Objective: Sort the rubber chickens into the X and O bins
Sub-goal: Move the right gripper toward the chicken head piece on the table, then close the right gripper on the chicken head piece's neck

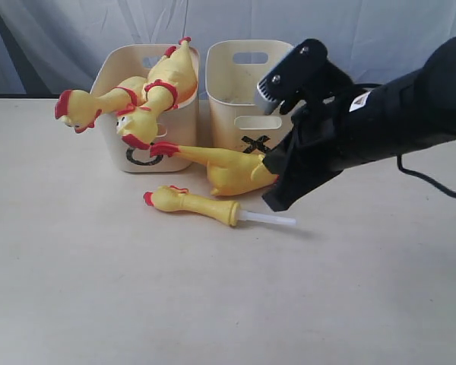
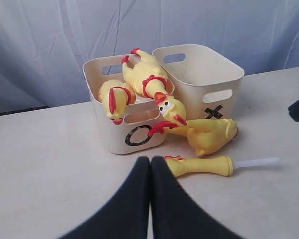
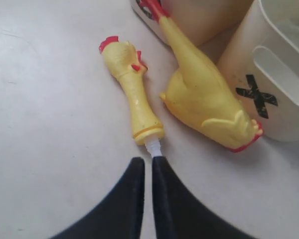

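Two whole rubber chickens [image 1: 156, 95] lie in the O bin [image 1: 110, 141], their heads hanging over its rim. The X bin [image 1: 235, 91] beside it looks empty. On the table in front lie a headless body piece [image 1: 232, 171] and a head-and-neck piece [image 1: 190, 202] with a white tube [image 1: 267, 219] sticking out. My right gripper [image 3: 147, 160] hovers at the tube's end, its fingers a thin gap apart with only table showing between them; the tube [image 3: 153, 148] runs under one finger. My left gripper [image 2: 150, 162] is shut and empty, back from the head piece [image 2: 199, 165].
A pale curtain hangs behind the bins. In the exterior view the right arm [image 1: 380, 114] reaches in over the table in front of the X bin. Bare tabletop [image 1: 175, 304] stretches toward the front and left.
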